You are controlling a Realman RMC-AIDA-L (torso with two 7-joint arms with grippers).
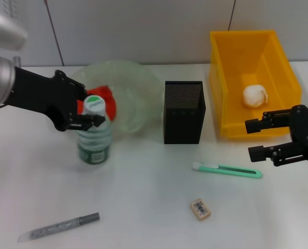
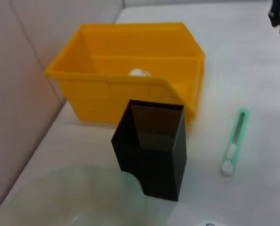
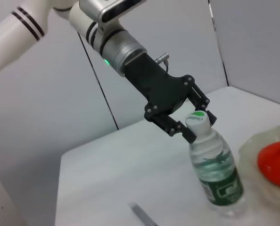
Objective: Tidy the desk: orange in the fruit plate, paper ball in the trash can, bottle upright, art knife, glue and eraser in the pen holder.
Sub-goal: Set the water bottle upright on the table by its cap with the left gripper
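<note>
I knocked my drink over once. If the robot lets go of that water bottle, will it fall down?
Probably not. The bottle stands upright on its flat base on the table. It looks partly filled, so the weight sits low. Still, it is tall and narrow, and the left hand is at its cap, so a sideways nudge there might tip it.

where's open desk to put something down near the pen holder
Bare desk lies in front of the pen holder, bordered by the bottle, the art knife and the eraser. It is crowded behind: fruit plate one side, yellow bin the other.
</note>
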